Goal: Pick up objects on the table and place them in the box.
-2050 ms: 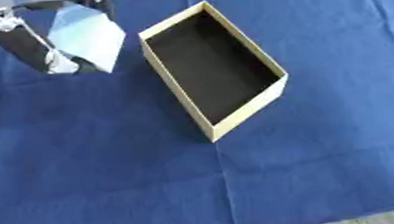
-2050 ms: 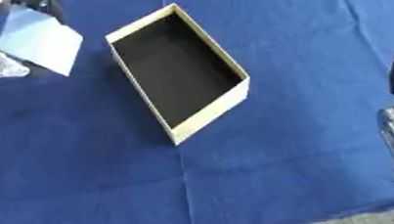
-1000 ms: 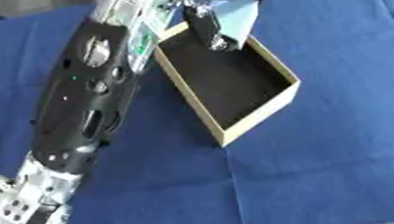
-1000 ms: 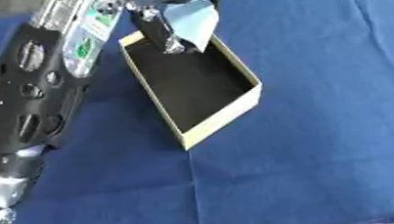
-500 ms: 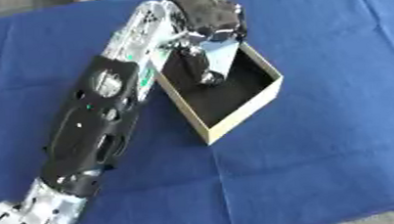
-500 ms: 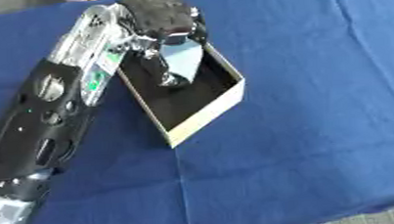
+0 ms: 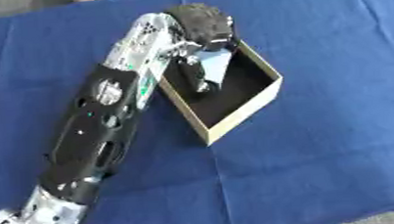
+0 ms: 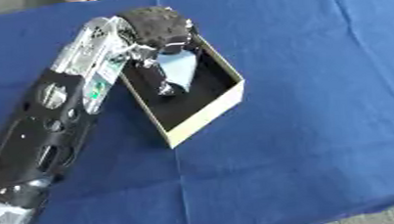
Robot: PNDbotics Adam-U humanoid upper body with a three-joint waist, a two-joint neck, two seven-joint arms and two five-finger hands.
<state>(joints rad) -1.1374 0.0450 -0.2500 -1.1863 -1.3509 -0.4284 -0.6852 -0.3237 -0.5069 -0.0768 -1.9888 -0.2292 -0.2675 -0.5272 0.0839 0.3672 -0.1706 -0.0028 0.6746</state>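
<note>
Blue cloth (image 7: 322,140) covers the table. Left hand (image 7: 197,33) reaches down into the tan box (image 7: 239,115), fingers curled round a pale blue-grey block (image 7: 214,64) held inside the box, above its dark floor. Left arm (image 7: 107,124) crosses the box's near-left wall.

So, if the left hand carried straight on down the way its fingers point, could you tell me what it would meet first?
Most likely the dark floor of the box. The left hand reaches down inside it, holding a pale blue object; depth is hard to judge.
</note>
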